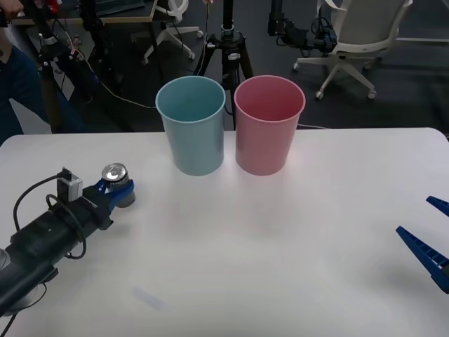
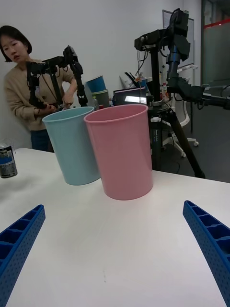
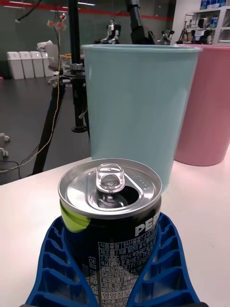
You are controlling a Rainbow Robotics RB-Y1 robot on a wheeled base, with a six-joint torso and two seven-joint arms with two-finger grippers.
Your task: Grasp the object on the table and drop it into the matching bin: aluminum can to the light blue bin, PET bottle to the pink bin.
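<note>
The aluminum can point(image 1: 115, 176), dark with a shiny pull-tab top, is held up over the left side of the white table point(image 1: 280, 253). My left gripper point(image 1: 121, 191) is shut on it, the blue fingers point(image 3: 52, 259) curving round both sides of the can point(image 3: 112, 225). The light blue bin point(image 1: 191, 126) and the pink bin point(image 1: 269, 126) stand side by side at the table's far middle, the blue one nearer the can. My right gripper point(image 1: 414, 215) hangs open over the table's right front, and its wrist view shows the can point(image 2: 7, 161), the light blue bin point(image 2: 72, 144) and the pink bin point(image 2: 122, 153).
A black tripod point(image 1: 228, 49) stands just behind the bins, with an office chair point(image 1: 358, 42) farther back on the right. A person point(image 2: 28, 91) stands beyond the table's far left edge, touching nothing on it.
</note>
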